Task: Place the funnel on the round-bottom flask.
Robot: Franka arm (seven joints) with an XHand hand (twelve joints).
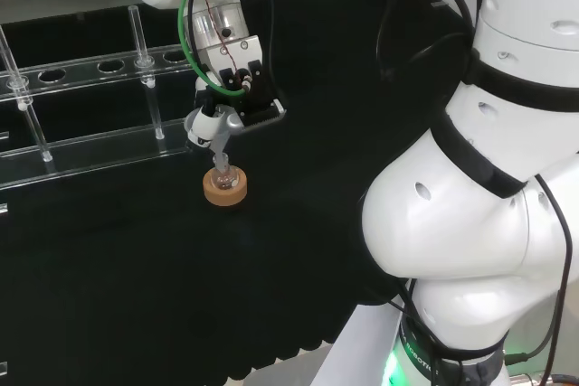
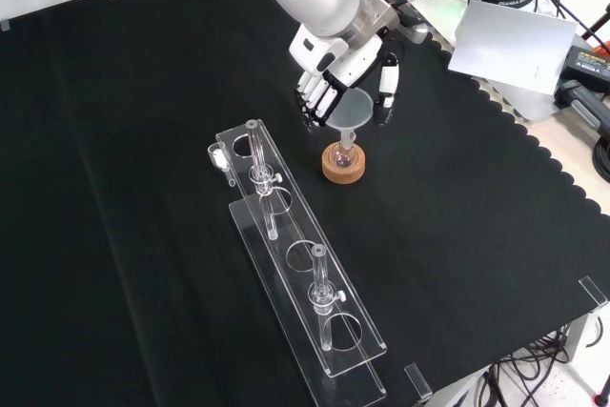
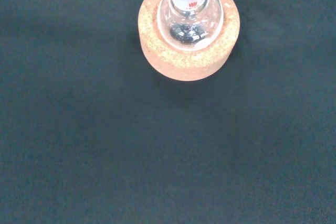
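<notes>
The funnel point(image 2: 355, 110) stands in the round-bottom flask point(image 3: 190, 18), and the hand point(image 2: 334, 83) is open around the funnel's wide rim, as the front view shows. The flask sits upright in a cork ring point(image 2: 343, 166) on the black cloth point(image 2: 143, 92), just beside the far end of a clear test-tube rack point(image 2: 315, 302) that carries 2 tubes in that view. In the head view the funnel's stem point(image 1: 220, 162) points down into the flask's neck. The step in hand looks like the release: the funnel is lined up and home. The next move probably calls for drawing the open hand away without tilting the funnel. A sideways nudge could tip the flask off its cork ring.
</notes>
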